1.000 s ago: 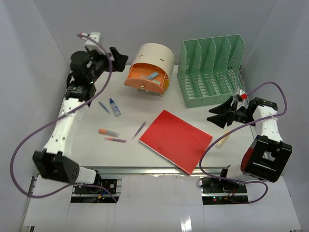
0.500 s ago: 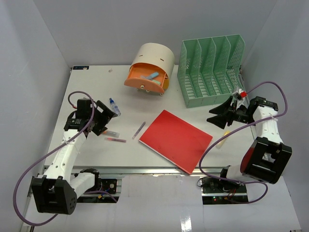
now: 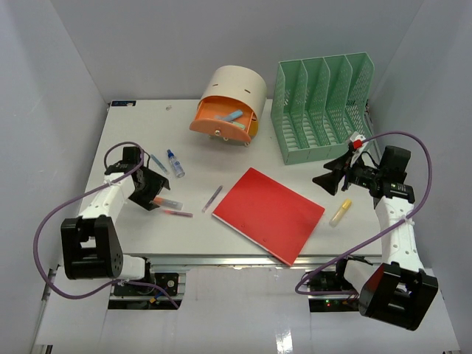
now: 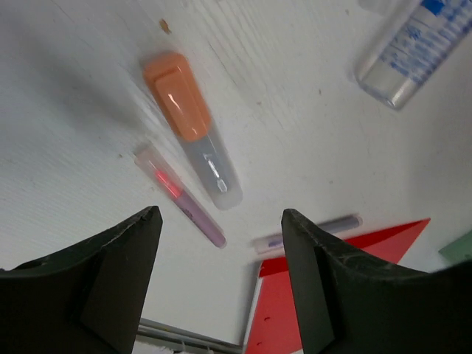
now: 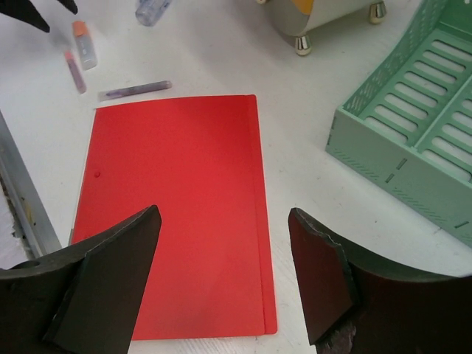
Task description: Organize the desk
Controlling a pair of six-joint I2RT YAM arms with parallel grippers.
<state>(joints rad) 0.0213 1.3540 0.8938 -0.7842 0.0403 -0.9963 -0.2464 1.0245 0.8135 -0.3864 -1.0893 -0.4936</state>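
No legible text; only blurred print on the clear bottle (image 4: 411,40).

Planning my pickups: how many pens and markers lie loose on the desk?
5: blue pen beside the bottle; orange-capped marker and pink pen by the left pincer; purple pen near the red folder; yellow marker right of it. The drawer may hide more.
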